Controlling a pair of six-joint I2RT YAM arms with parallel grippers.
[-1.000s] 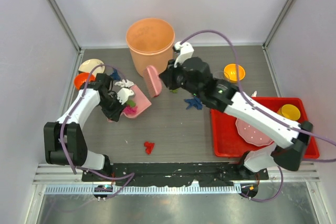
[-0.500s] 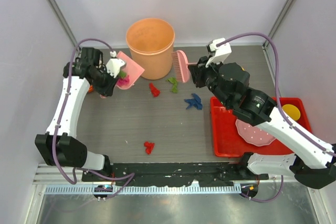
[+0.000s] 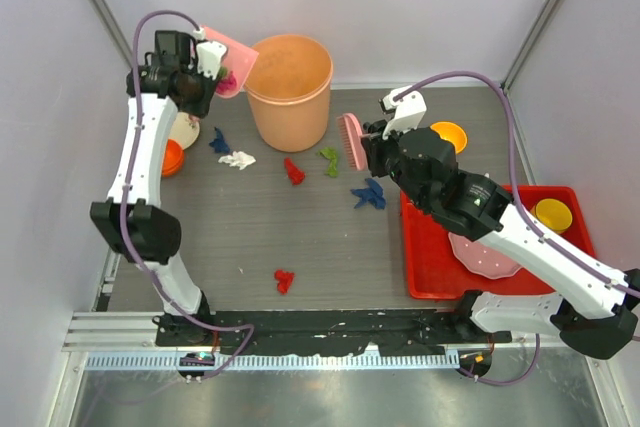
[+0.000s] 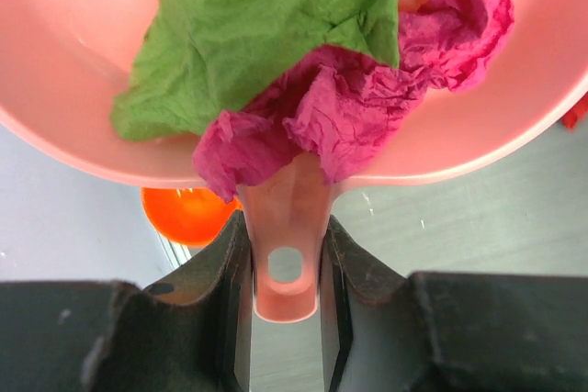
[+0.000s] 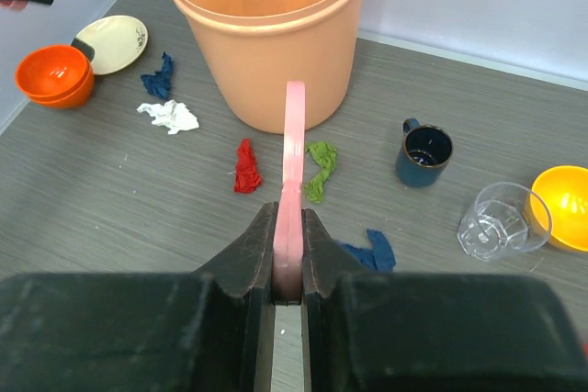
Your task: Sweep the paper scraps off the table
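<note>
My left gripper (image 3: pixel 203 79) is shut on the handle of the pink dustpan (image 3: pixel 226 53) and holds it high beside the orange bucket's (image 3: pixel 290 87) left rim. In the left wrist view the dustpan (image 4: pixel 285 263) carries a green scrap (image 4: pixel 257 34) and a magenta scrap (image 4: pixel 367 98). My right gripper (image 3: pixel 370 144) is shut on a pink brush (image 3: pixel 352 140), held edge-on in the right wrist view (image 5: pixel 294 162). On the table (image 3: pixel 250 237) lie a blue scrap (image 3: pixel 219 141), a white one (image 3: pixel 237 159), a red one (image 3: pixel 293 171), a green one (image 3: pixel 330 160), a blue one (image 3: pixel 368 194) and a red one (image 3: pixel 284 280).
A red tray (image 3: pixel 430 267) at the right holds a pink plate (image 3: pixel 480 252) and a yellow bowl (image 3: pixel 552 213). Orange bowls (image 5: pixel 53 75) and a cream plate (image 5: pixel 115 43) sit far left. A dark mug (image 5: pixel 424 151), a clear cup (image 5: pixel 501 220) and a yellow bowl (image 5: pixel 565 204) stand behind my right arm.
My left arm has lifted the loaded dustpan off the table up to the bucket's left rim. My right arm has drawn the brush back to the right, away from the bucket.
</note>
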